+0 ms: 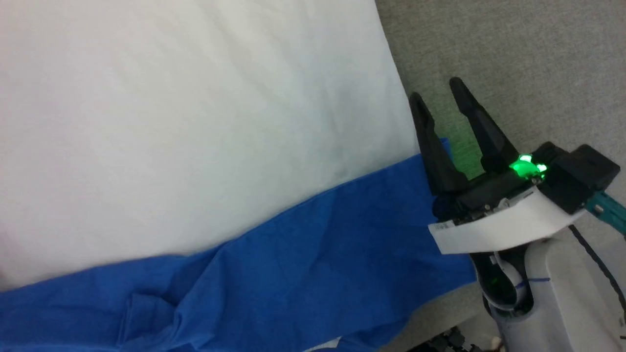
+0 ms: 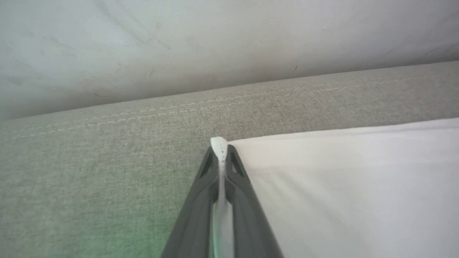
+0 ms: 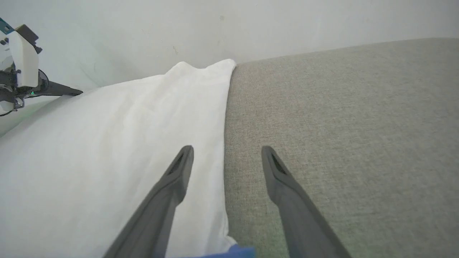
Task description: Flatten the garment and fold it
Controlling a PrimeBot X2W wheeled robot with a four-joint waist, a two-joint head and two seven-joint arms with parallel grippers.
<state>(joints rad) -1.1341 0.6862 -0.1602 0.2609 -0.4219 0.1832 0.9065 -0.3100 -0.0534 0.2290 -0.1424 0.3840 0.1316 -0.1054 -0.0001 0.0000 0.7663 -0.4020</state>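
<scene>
My left gripper [image 2: 219, 150] is pinched nearly closed on a corner of the garment [image 2: 340, 186], a soft white T-shirt with bright blue sleeves and shoulders. A thin fold of white cloth runs up between the two dark fingers and pokes out past their tips. From that corner the white cloth spreads to one side over the grey woven upholstered surface [image 2: 89, 172], which meets a pale wall [image 2: 215, 43] behind a stitched seam.

My right gripper [image 3: 226, 149] stands wide apart and holds nothing. It straddles the shirt's side edge, one finger above the white cloth [image 3: 125, 143] and the other above the bare grey surface [image 3: 340, 125]. I cannot tell whether either finger touches down.

In the head view the shirt [image 1: 195, 122] lies spread across the surface, its blue part [image 1: 318, 254] bunched and creased along the near side, just beside my right gripper [image 1: 436, 91].
</scene>
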